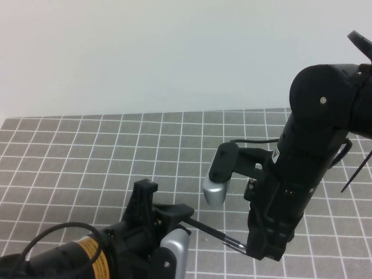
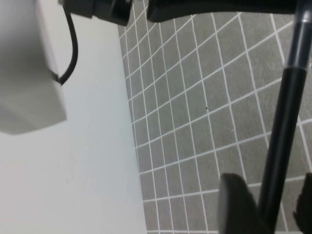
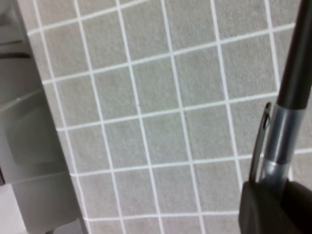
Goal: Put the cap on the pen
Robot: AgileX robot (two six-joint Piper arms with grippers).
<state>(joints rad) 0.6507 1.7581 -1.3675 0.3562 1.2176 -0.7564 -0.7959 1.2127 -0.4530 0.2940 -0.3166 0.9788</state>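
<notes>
Pen (image 1: pixel 204 228) spanned between tools: cap (image 3: pixel 278 141) clenched by right tool (image 1: pixel 251 247); left tool (image 1: pixel 174 216) released around barrel; gridded desk (image 1: pixel 87 157) beyond.

Raised behind the arms, angled down over the grid mat (image 1: pixel 87 145) toward twelve o'clock. Strapped to each wrist, close above the mat, sighting along the pen (image 2: pixel 282 136). Shared across all three: pen and grid.

The pen (image 1: pixel 210 229) runs behind the right pincer (image 1: pixel 251 249), its capped end hidden there.
</notes>
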